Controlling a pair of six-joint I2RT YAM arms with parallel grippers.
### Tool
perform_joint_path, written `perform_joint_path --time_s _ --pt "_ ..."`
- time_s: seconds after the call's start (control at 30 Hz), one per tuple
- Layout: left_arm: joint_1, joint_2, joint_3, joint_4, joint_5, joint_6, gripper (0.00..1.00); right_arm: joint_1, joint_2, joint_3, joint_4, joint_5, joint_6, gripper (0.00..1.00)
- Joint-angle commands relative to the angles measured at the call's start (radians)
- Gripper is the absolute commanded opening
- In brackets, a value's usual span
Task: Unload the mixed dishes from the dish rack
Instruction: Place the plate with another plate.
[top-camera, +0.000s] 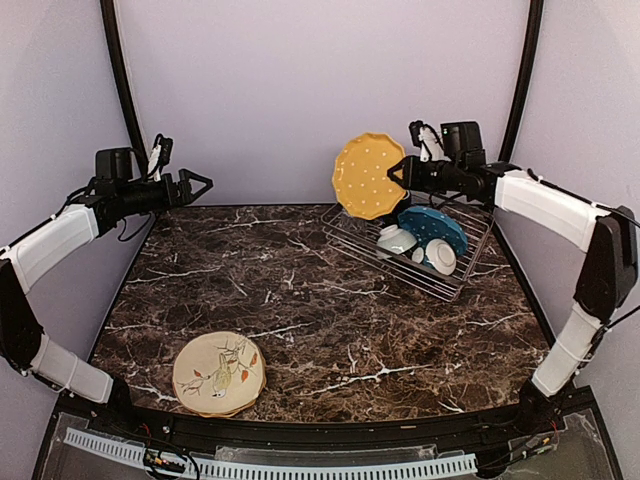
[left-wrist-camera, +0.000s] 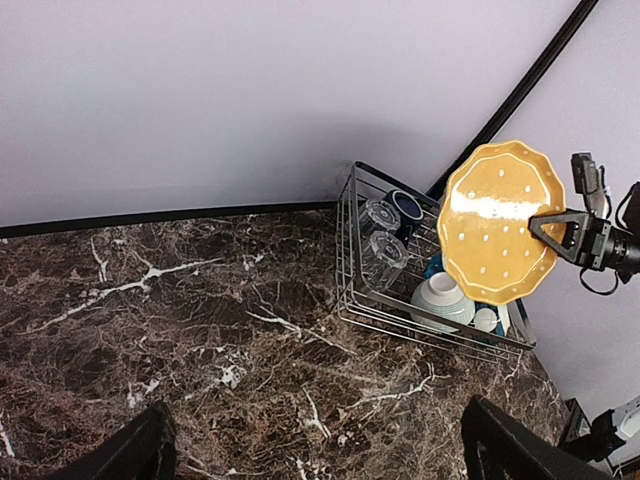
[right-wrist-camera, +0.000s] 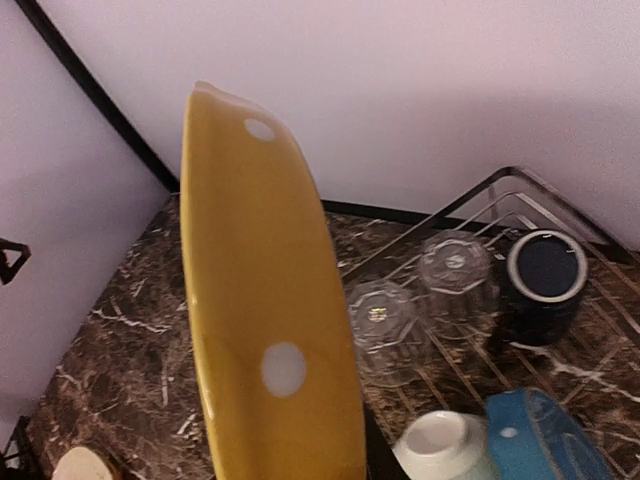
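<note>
Jaws of the right gripper (top-camera: 400, 172) pinch the rim of the mustard yellow plate (top-camera: 366, 175), held upright above the dish rack (top-camera: 400, 276) at 2 o'clock on the table (top-camera: 330, 320). Inside the rack sit a blue plate (top-camera: 435, 225), white bowls (top-camera: 396, 239), clear tumblers (right-wrist-camera: 385, 315) and a navy mug (right-wrist-camera: 545, 280). The cream plate (top-camera: 219, 373) lies flat at 7 o'clock. The left gripper (top-camera: 200, 185) hangs wide and empty at 10 o'clock.

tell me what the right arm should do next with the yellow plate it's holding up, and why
Probably carry it toward the near side of the table and begin lowering it. The right end effector is shut on the edge of the yellow plate, which is lifted above the dish rack. The cream plate already lies on the marble at the near left, with bare surface beside it.
</note>
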Motion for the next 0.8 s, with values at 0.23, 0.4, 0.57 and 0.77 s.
perform_joint_path --time_s 0.23,0.4,0.57,0.77 --pt "0.005 -0.018 0.000 -0.022 -0.002 0.011 0.99 0.259 0.341 0.227 0.028 -0.621 0.092 0.00" --pt "0.004 -0.009 -0.001 -0.017 0.010 0.004 0.99 0.362 0.464 0.341 -0.091 -0.782 0.021 0.00" --pt "0.004 -0.006 -0.002 -0.015 0.011 0.000 0.99 0.417 0.539 0.421 -0.167 -0.854 -0.010 0.00" --pt "0.005 -0.004 -0.003 -0.010 0.017 -0.006 0.99 0.476 0.655 0.563 -0.298 -0.816 -0.062 0.00"
